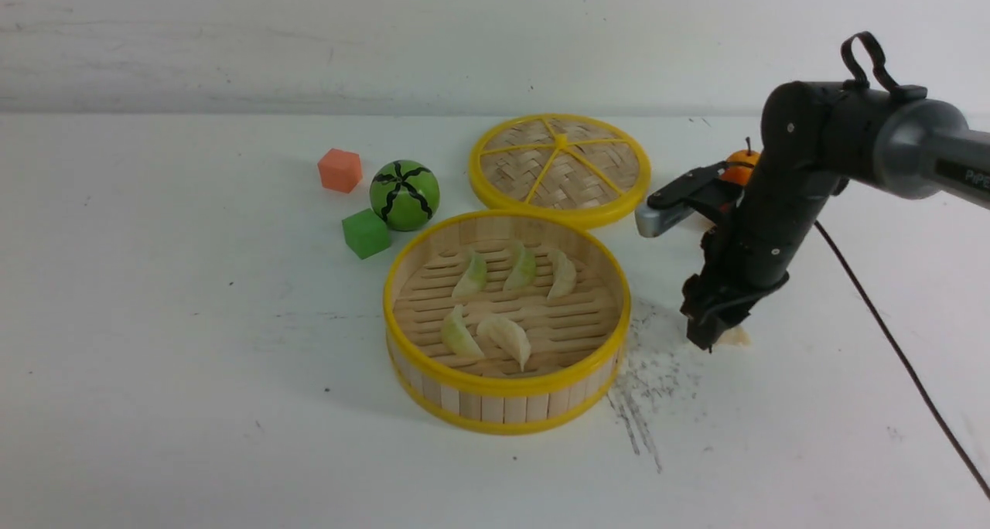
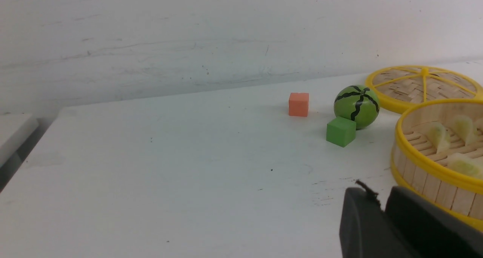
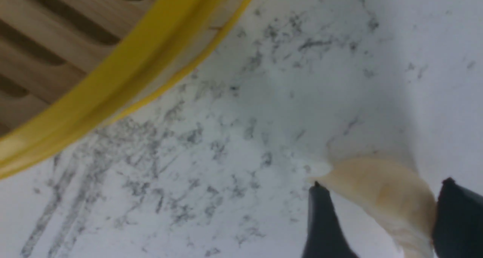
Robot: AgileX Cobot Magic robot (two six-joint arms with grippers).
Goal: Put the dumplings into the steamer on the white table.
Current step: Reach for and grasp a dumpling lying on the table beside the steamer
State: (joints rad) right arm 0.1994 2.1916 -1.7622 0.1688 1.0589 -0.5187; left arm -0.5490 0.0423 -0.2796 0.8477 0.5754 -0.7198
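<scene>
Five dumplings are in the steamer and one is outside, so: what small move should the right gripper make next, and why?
Probably close the right gripper on the cream dumpling: its jaws straddle it on the white table, not yet clamped.

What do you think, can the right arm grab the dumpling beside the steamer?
Probably yes: the right gripper straddles that dumpling, one finger on each side, nothing blocking it.
</scene>
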